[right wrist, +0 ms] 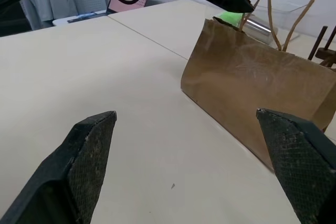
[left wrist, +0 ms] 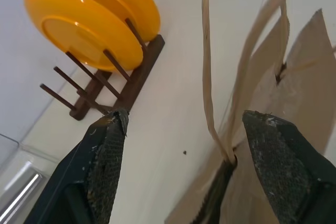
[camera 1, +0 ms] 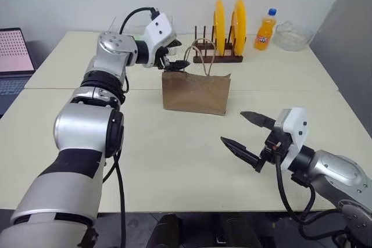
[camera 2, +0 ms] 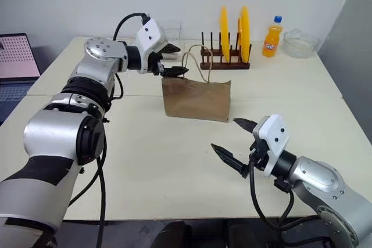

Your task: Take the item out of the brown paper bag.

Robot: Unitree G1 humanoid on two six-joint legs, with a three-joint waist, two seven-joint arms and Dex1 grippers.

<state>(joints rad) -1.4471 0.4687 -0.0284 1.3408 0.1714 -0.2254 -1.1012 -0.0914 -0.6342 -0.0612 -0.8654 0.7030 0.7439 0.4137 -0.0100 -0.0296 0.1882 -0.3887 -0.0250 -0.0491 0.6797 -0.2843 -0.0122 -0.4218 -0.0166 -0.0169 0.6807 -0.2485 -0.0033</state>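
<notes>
Brown paper bag (camera 1: 195, 92) stands upright mid-tabletop (camera 1: 174, 161), nearer the far edge, left gripper (camera 1: 172, 63) at its top left corner with fingers spread, one finger (left wrist: 278, 166) over the bag's mouth by the tan cord handles (left wrist: 241, 72), the other (left wrist: 107, 161) outside it, nothing pinched; bag is creased kraft, rectangular, two thin loop handles sticking up, contents can't be made out. Left arm reaches far forward with the wrist bent toward the bag; right gripper (camera 1: 251, 136) hovers over the near right part of the tabletop, fingers spread wide and empty, pointing at the bag, well apart from it.
</notes>
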